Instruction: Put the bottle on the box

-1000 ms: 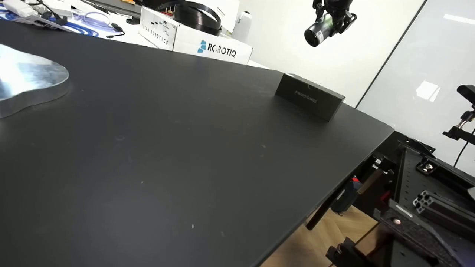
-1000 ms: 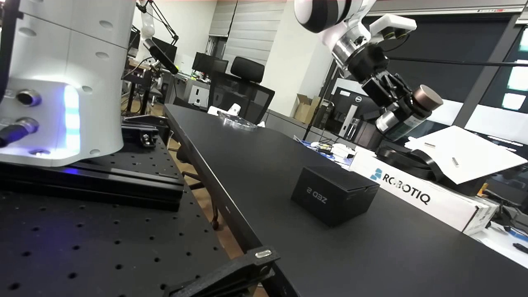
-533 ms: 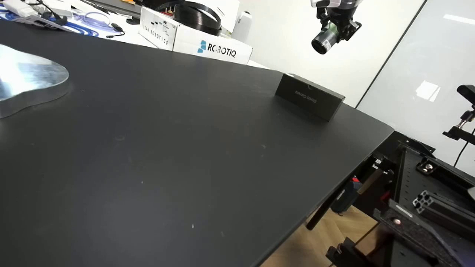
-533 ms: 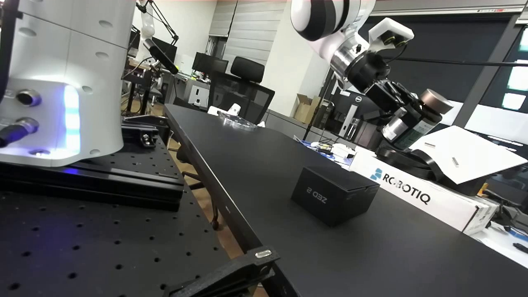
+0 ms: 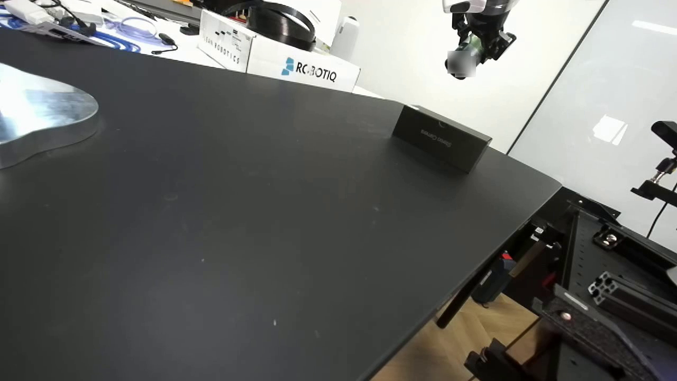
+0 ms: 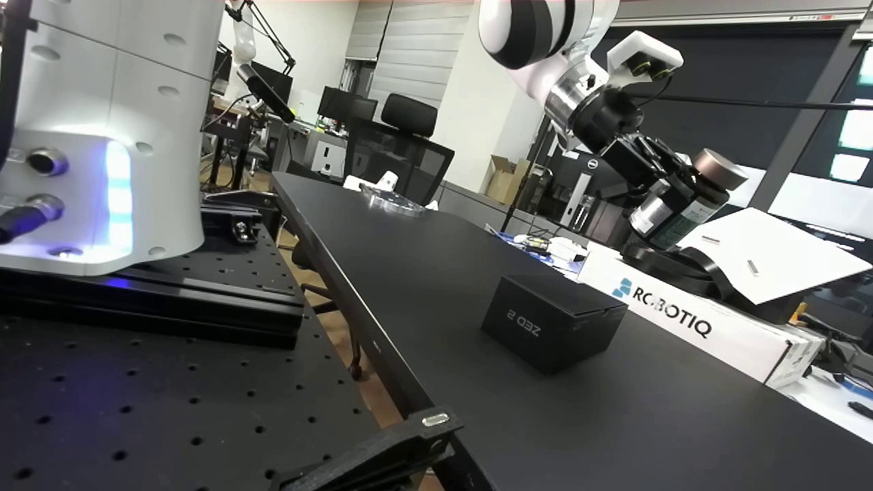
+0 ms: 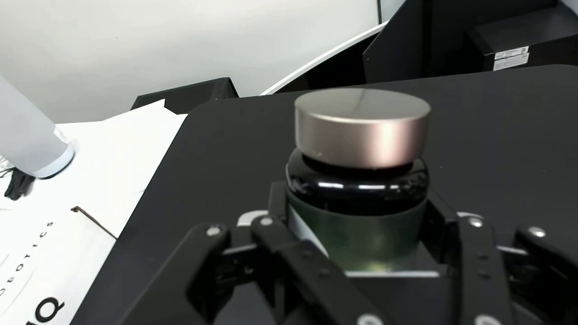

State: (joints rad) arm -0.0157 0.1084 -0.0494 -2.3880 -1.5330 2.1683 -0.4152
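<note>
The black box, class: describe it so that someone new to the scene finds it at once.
In an exterior view, find the dark table, with a white box along its far edge. Nearer, on the table, sits the black box. Unlike its white neighbour, it is matte black and marked ZED 2, upside down.

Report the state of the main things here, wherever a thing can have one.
Dark bottle, capped, held in the air
Fingers, closed on the bottle
ZED 2 stereo camera box, shut, on the black tabletop
White ROBOTIQ box, cannot tell whether shut
Robot base light, lit
</note>
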